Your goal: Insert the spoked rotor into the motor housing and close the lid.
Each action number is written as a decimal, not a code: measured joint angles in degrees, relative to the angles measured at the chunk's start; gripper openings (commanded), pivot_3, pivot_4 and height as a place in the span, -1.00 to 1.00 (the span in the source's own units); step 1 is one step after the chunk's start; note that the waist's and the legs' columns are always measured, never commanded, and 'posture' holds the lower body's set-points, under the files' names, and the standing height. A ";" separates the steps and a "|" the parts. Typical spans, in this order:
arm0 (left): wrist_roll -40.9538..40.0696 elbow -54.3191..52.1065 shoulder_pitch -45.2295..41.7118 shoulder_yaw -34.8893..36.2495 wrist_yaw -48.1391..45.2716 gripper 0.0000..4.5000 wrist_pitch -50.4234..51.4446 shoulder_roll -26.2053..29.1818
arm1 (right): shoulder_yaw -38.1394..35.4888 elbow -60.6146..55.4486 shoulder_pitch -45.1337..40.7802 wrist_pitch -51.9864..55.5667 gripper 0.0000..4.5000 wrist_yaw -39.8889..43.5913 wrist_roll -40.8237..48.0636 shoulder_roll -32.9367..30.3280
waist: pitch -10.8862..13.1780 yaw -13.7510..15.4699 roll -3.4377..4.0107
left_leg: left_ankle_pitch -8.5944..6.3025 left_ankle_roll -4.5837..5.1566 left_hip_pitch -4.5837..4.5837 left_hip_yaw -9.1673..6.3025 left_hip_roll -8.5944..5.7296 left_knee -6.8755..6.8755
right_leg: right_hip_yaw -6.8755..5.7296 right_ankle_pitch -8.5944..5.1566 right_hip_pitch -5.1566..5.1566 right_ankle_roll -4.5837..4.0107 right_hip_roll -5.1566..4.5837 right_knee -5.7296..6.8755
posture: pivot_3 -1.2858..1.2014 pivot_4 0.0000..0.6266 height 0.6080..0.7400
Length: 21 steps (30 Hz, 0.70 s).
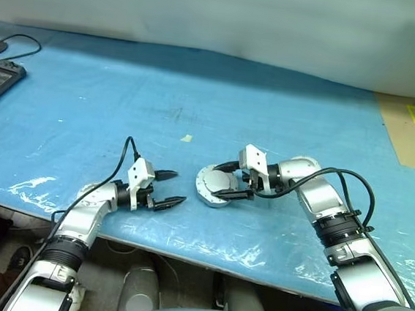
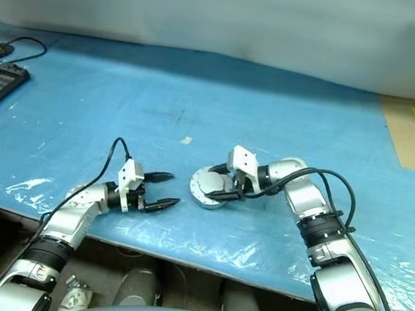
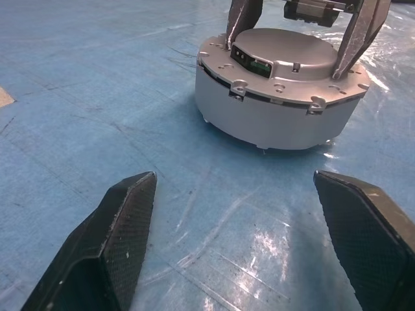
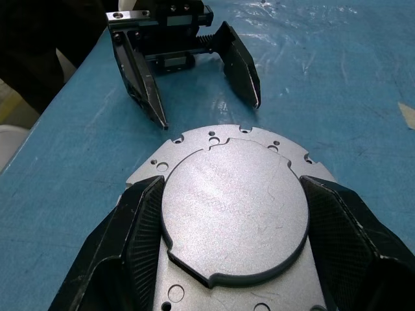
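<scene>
The motor housing (image 3: 280, 91), lid seemingly on, sits on the counter (image 1: 124, 103) between my right hand's (image 1: 233, 180) fingers, which clasp its raised top; my left hand (image 1: 169, 188) waits just beside, wide and empty. Next: press and let go.

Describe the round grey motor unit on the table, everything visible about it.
The motor unit is a closed, silver-grey metal drum, upright on the blue table cover. Its flat lid has a raised round centre, a flange with small holes and lugs, and a notch showing a green part. The right gripper straddles the raised centre, a finger against each side. The open left gripper waits beside it, apart.
</scene>
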 measured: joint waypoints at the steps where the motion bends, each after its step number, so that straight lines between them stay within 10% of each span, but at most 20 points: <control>1: 0.00 -0.02 0.01 0.00 0.00 0.82 0.00 0.01 | 0.09 0.00 0.00 -0.26 0.32 -0.04 -0.09 -0.02 | 0.00 0.00 0.00 | 0.00 0.00 0.00 0.00 0.00 -0.01 | 0.01 -0.07 -0.01 0.12 0.00 0.00 | 0.03 -0.52 1.00; 17: -3.00 -0.51 -1.36 1.84 3.97 0.82 4.41 -2.76 | 1.85 1.09 -1.32 -4.77 0.32 -2.28 -2.66 -0.70 | 0.00 0.00 0.00 | 0.00 0.00 -0.01 0.00 -0.02 -0.04 | 0.05 -0.21 -0.02 0.35 -0.08 0.00 | 0.03 -0.52 1.00; 21: -7.96 -2.40 -5.32 3.82 4.19 0.42 10.06 -3.96 | 1.81 1.09 -1.20 -4.80 0.32 -2.33 -2.64 -0.66 | 0.00 -0.02 0.00 | 0.00 0.00 0.00 0.00 -0.07 -0.04 | 0.05 -0.21 -0.02 0.35 -0.08 0.00 | 0.03 -0.52 1.00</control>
